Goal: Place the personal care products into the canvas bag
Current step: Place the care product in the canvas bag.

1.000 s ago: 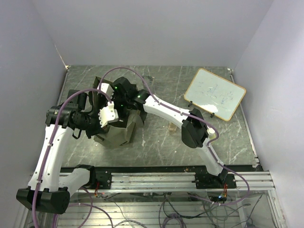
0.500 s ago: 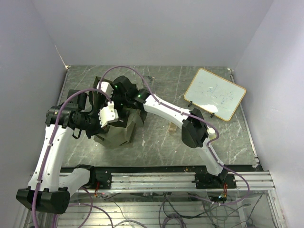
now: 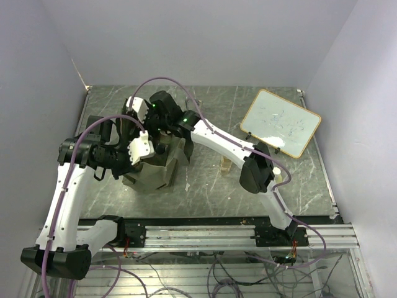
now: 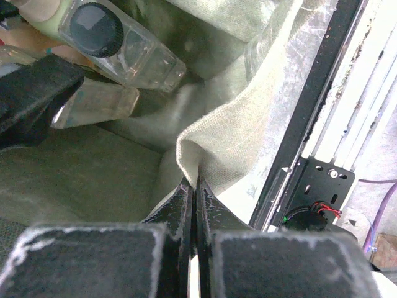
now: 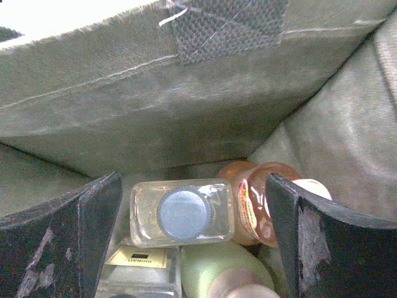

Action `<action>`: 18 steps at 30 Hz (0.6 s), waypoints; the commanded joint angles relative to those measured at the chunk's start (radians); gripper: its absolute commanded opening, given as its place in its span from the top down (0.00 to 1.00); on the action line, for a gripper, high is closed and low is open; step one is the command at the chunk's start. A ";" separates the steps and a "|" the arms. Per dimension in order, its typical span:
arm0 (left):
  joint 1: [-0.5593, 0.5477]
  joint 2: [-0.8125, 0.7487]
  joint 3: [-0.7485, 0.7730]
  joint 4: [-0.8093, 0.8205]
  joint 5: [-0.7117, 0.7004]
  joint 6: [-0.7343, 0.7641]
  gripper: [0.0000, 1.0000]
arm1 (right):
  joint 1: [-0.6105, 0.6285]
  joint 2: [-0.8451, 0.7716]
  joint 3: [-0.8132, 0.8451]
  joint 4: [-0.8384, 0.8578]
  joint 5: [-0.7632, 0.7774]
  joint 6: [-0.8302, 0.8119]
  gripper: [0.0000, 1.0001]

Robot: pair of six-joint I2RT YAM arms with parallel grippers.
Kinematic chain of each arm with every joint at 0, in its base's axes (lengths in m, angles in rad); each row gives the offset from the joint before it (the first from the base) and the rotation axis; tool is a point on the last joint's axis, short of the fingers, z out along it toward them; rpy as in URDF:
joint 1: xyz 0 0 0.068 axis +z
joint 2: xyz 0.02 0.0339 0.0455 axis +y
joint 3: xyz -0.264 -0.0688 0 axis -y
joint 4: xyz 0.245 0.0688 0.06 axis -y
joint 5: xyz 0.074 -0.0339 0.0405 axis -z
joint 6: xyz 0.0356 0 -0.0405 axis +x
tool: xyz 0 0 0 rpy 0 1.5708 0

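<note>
Inside the limp canvas bag (image 5: 186,112) (rim pinched by the left hand (image 4: 193,194)), likely slick bottles (image 5: 146,214), best gripped across the body, are straddled by the wide-spread, empty right hand (image 5: 189,211).

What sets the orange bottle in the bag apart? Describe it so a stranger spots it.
In the right wrist view, bottles lie piled in the olive bag. The orange bottle lies just right of the clear bottle, above the pale green bottle. It alone is translucent orange with a printed label.
</note>
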State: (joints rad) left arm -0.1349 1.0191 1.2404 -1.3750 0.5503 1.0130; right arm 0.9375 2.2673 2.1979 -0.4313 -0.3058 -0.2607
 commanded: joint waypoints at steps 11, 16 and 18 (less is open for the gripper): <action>-0.006 0.008 0.083 0.027 0.032 -0.052 0.93 | -0.052 -0.240 -0.098 0.055 -0.011 0.029 0.04; -0.006 0.018 0.119 0.036 0.042 -0.068 0.93 | -0.089 -0.337 -0.109 0.037 -0.012 0.040 0.04; -0.006 0.022 0.135 0.033 0.046 -0.072 0.93 | -0.111 -0.381 -0.131 0.038 -0.009 0.045 0.04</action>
State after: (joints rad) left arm -0.1349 1.0355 1.3319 -1.3499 0.5541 0.9680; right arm 0.8642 1.9865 2.0956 -0.4095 -0.3141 -0.2367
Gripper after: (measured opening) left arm 0.072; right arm 0.964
